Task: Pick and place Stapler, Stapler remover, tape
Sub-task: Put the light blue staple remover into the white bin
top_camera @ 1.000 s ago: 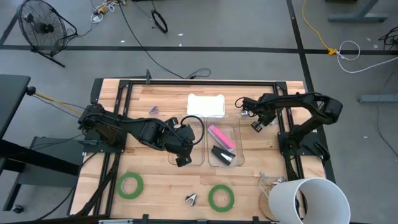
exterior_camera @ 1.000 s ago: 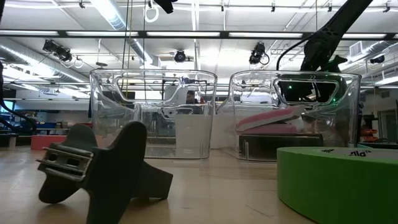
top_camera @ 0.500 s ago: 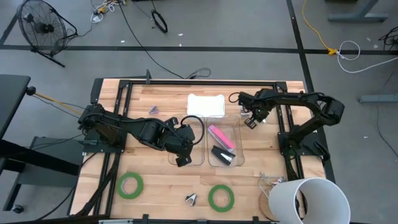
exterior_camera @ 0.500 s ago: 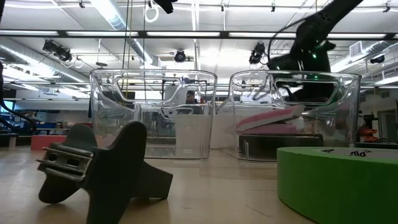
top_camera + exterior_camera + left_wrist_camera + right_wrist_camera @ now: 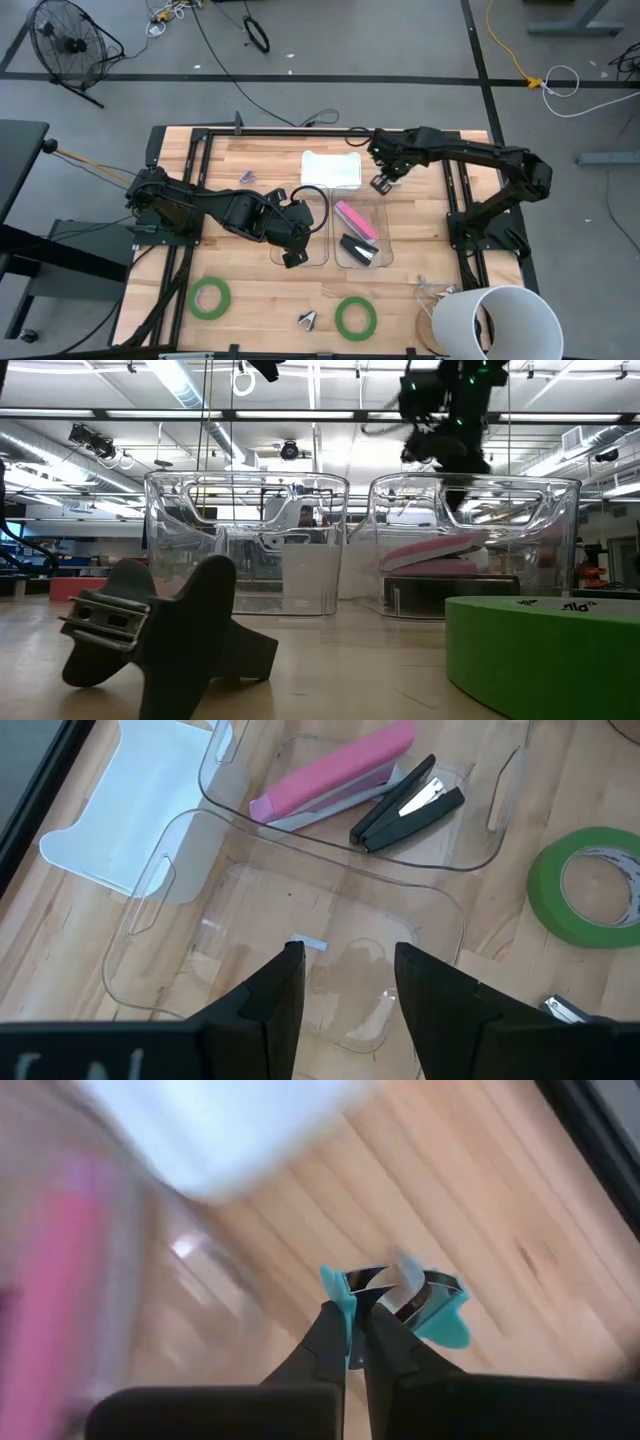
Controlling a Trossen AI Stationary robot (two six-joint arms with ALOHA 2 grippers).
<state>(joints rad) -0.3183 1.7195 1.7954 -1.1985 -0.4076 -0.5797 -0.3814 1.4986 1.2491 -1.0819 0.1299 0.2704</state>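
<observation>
Right arm stretches leftward across the upper middle of the high view, its claw [image 5: 381, 182] hanging above the far rim of the right clear bin [image 5: 386, 228], clamped tight on a teal staple remover [image 5: 395, 1302]. Inside that bin lie the pink stapler [image 5: 355, 220] and a black stapler [image 5: 357, 248]. Left arm reaches across centre frame, its claw [image 5: 345, 982] part open over the left clear bin [image 5: 165, 885]. Two green tape rolls [image 5: 210, 297] sit low on the bench [image 5: 260, 310], beside a black staple remover [image 5: 307, 320].
</observation>
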